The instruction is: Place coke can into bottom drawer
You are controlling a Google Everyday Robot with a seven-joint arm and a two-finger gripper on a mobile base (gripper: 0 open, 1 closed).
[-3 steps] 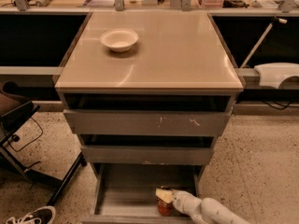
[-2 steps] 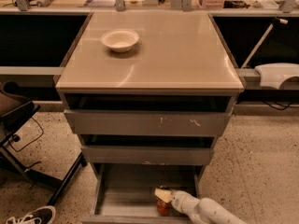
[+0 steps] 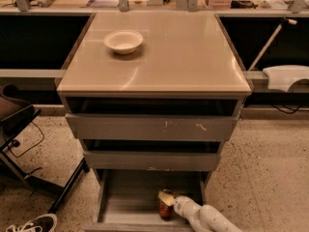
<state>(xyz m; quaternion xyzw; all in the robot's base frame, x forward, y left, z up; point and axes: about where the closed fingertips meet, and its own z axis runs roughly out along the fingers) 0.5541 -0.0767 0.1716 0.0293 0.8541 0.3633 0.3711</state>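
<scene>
While arm (image 3: 208, 219) enters from lower R, gripper (image 3: 170, 206) opening around coke can (image 3: 165, 210), upright betw. its fingers, inside open bottom drawer (image 3: 126, 203); drawer floor under gripper, white bowl (image 3: 123, 41) far above-left on cabinet top (image 3: 183, 57).

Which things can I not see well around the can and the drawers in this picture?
Camera view:
- Gripper, at the coke can in the bottom drawer: they overlap, so a grasp cannot be confirmed.
- Can's base: contact with the drawer floor unclear.
- Arm: cut off by the lower edge.
- Top drawer and middle drawer: insides hidden by shadow.
</scene>
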